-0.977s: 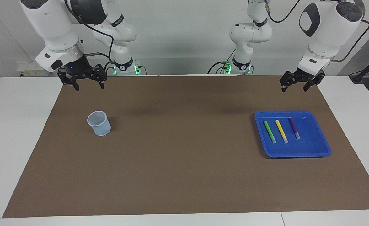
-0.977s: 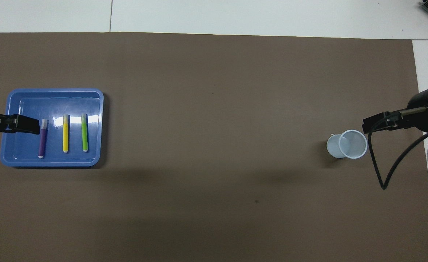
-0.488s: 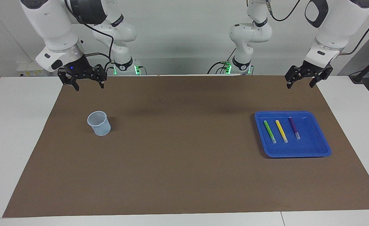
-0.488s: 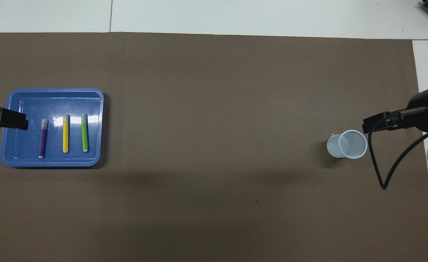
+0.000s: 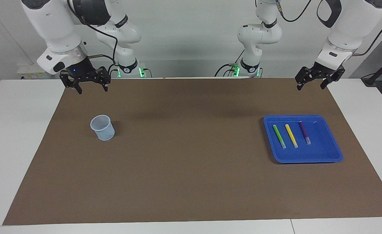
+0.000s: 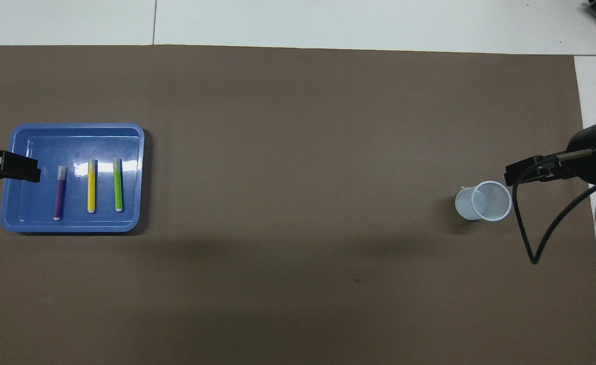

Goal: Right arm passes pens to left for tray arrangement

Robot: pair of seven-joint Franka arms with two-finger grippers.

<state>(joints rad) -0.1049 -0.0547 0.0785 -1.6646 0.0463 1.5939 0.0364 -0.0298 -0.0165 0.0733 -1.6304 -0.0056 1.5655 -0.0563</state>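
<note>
Three pens, green (image 5: 279, 136), yellow (image 5: 291, 135) and purple (image 5: 304, 132), lie side by side, apart, in the blue tray (image 5: 327, 156) at the left arm's end of the table. Each is slim with a pale whitish end; likely light, stiff and smooth, best pinched mid-barrel (across the narrow width). Left gripper (image 5: 311, 84) hangs open and empty over the mat's edge; right gripper (image 5: 92, 87), also open, waits above the mat near the mesh cup (image 5: 103, 128)

No lettering can be read; perhaps markings on the arms, too small.
</note>
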